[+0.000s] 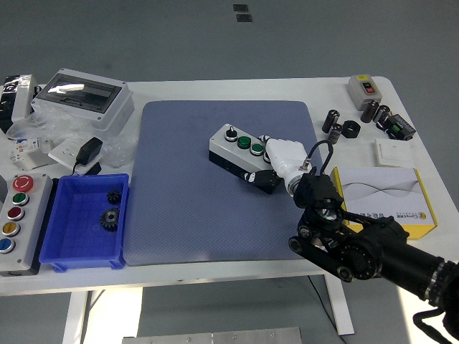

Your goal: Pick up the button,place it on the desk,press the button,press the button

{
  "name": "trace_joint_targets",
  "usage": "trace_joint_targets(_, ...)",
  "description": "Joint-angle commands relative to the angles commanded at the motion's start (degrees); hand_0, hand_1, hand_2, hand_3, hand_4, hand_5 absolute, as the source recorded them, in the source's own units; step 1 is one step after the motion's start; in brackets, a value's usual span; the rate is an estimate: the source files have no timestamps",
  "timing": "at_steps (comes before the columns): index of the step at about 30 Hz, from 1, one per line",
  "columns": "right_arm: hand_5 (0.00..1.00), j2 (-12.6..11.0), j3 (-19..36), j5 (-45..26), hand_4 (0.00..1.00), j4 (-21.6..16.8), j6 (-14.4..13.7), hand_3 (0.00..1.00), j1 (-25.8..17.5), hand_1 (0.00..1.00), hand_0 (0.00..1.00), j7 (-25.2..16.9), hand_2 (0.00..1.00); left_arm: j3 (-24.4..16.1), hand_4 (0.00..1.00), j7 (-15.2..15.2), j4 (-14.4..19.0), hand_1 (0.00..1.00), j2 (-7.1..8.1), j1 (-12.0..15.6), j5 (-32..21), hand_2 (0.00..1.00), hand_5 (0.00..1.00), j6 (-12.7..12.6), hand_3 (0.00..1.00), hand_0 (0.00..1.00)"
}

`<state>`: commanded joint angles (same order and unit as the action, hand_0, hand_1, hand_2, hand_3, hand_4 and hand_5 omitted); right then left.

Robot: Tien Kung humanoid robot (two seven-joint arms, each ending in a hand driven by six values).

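A grey button box (233, 148) with a black knob and two green buttons lies on the blue mat (179, 193), set at a slant. My right hand (275, 157) is white, on a black arm from the lower right. It rests over the box's right end, fingers curled around the far side and thumb against the near side. It covers the button at that end. My left arm is out of view.
A blue bin (84, 222) with gears and a second button box (16, 215) sit at the left. A grey enclosure (84, 97) and bagged parts are at the back left. A yellow-edged box (380, 197), black cylinders (351, 122) and switches are at the right.
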<state>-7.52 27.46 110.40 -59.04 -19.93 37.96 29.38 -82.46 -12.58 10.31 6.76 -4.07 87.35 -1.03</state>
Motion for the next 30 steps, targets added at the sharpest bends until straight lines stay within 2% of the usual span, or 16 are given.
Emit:
trace_joint_targets(2,0.167,-1.3,0.7,-0.9,0.322,-2.2,-0.6,0.628,-0.4,0.357,0.138,-1.6,0.458,0.0,0.657,0.1,0.0,0.577,-0.03,0.0,0.0,0.521,0.254,0.0,0.595,0.627)
trace_joint_targets(3,0.023,-2.2,1.1,-1.8,0.272,-3.5,-0.8,0.499,-0.7,0.304,0.091,-2.8,0.391,0.0,0.655,0.1,0.0,0.577,-0.05,0.0,-0.1,0.521,0.252,0.0,0.594,0.627)
trace_joint_targets(5,0.023,-4.4,1.8,-3.7,0.272,-6.3,-0.4,0.499,-1.3,0.304,0.091,-5.3,0.391,0.0,0.655,0.1,0.0,0.577,-0.09,0.1,-0.2,0.521,0.252,0.0,0.594,0.627)
trace_joint_targets(7,0.023,-6.6,2.0,-5.4,0.272,-9.4,1.2,0.499,-1.8,0.304,0.091,-8.3,0.391,0.0,0.655,0.1,0.0,0.577,-0.12,0.2,-0.2,0.521,0.252,0.0,0.594,0.627)
trace_joint_targets(8,0.002,-8.1,1.9,-6.2,0.216,-11.4,2.6,0.412,-2.0,0.282,0.081,-10.1,0.35,-0.1,0.655,0.1,0.0,0.577,-0.14,0.2,-0.2,0.521,0.25,0.0,0.594,0.627)
trace_joint_targets(11,0.002,-11.4,0.8,-6.6,0.216,-16.4,5.6,0.412,-2.3,0.282,0.081,-14.3,0.35,-0.3,0.655,0.2,0.0,0.577,-0.13,0.3,-0.1,0.521,0.25,-0.1,0.594,0.627)
trace_joint_targets(14,0.002,-13.6,-1.2,-7.4,0.216,-20.8,6.8,0.412,-2.4,0.282,0.081,-17.6,0.35,-0.4,0.655,0.2,0.0,0.577,-0.2,0.2,0.0,0.521,0.25,-0.1,0.594,0.627)
trace_joint_targets(16,0.002,-13.7,-2.1,-7.4,0.186,-22.9,6.0,0.398,-2.4,0.282,0.087,-18.3,0.336,-0.3,0.654,0.3,0.0,0.577,-0.28,0.1,0.0,0.521,0.25,-0.1,0.594,0.627)
trace_joint_targets(18,0.002,-13.0,-2.6,-6.5,0.186,-22.9,4.7,0.398,-2.5,0.282,0.087,-18.4,0.336,-0.3,0.654,0.4,0.0,0.577,-0.34,0.1,0.1,0.521,0.25,-0.1,0.594,0.627)
trace_joint_targets(20,0.002,-11.7,-2.7,-4.4,0.186,-21.4,3.3,0.398,-2.8,0.282,0.087,-18.2,0.336,-0.3,0.654,0.4,0.0,0.577,-0.4,0.1,0.2,0.521,0.25,-0.1,0.594,0.627)
trace_joint_targets(21,0.002,-11.1,-2.5,-3.4,0.238,-20.5,2.9,0.416,-3.0,0.317,0.202,-18.1,0.335,-0.3,0.654,0.4,0.0,0.577,-0.44,0.1,0.2,0.521,0.251,-0.1,0.594,0.627)
trace_joint_targets(24,0.002,-9.9,-2.3,-0.5,0.238,-18.3,2.2,0.416,-3.3,0.317,0.202,-18.3,0.335,-0.3,0.654,0.3,0.0,0.577,-0.56,0.2,0.2,0.521,0.251,-0.1,0.594,0.627)
trace_joint_targets(26,0.002,-9.6,-2.5,0.3,0.238,-17.5,2.8,0.416,-3.2,0.317,0.202,-18.3,0.335,-0.4,0.654,0.3,0.0,0.577,-0.57,0.2,0.2,0.521,0.251,-0.1,0.594,0.627)
trace_joint_targets(27,0.002,-9.6,-2.7,0.4,0.407,-17.4,3.3,0.52,-3.2,0.396,0.279,-18.2,0.371,-0.4,0.654,0.3,0.0,0.577,-0.56,0.2,0.2,0.521,0.252,-0.1,0.594,0.628)
trace_joint_targets(30,0.002,-9.6,-3.3,0.1,0.407,-17.0,4.6,0.52,-2.9,0.396,0.279,-18.0,0.371,-0.4,0.654,0.3,0.0,0.577,-0.56,0.1,0.3,0.521,0.252,-0.1,0.594,0.628)
